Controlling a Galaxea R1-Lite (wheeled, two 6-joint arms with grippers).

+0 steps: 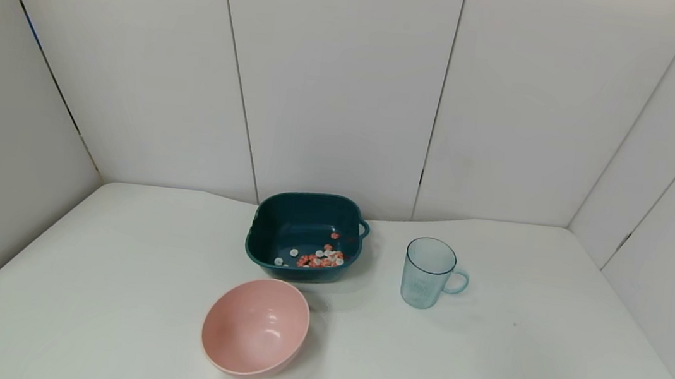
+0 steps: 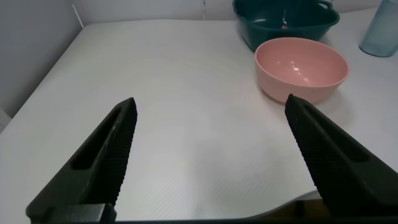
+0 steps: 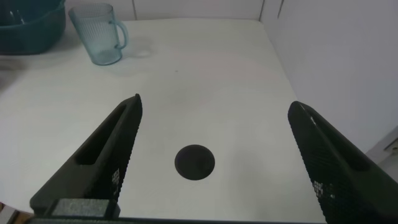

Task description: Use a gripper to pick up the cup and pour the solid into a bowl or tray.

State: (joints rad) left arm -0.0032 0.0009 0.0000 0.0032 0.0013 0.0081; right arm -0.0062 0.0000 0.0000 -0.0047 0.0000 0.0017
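The light-blue ribbed cup [image 1: 428, 273] stands upright and looks empty on the white table, right of the dark teal basin [image 1: 282, 224]. It also shows in the right wrist view [image 3: 99, 34] and at the edge of the left wrist view [image 2: 380, 28]. The solid [image 1: 320, 257], tiny orange-red, pink and white pieces, lies in the basin. The basin also shows in the left wrist view [image 2: 311, 25] and the right wrist view [image 3: 28, 31]. My left gripper [image 2: 211, 106] is open and empty over the table's near left. My right gripper [image 3: 214, 106] is open and empty over the near right. Neither shows in the head view.
A round pink bowl [image 1: 255, 326] sits empty in front of the basin, also in the left wrist view [image 2: 301, 65]. A black round mark [image 3: 194, 162] lies on the table under my right gripper. White wall panels close in the back and sides.
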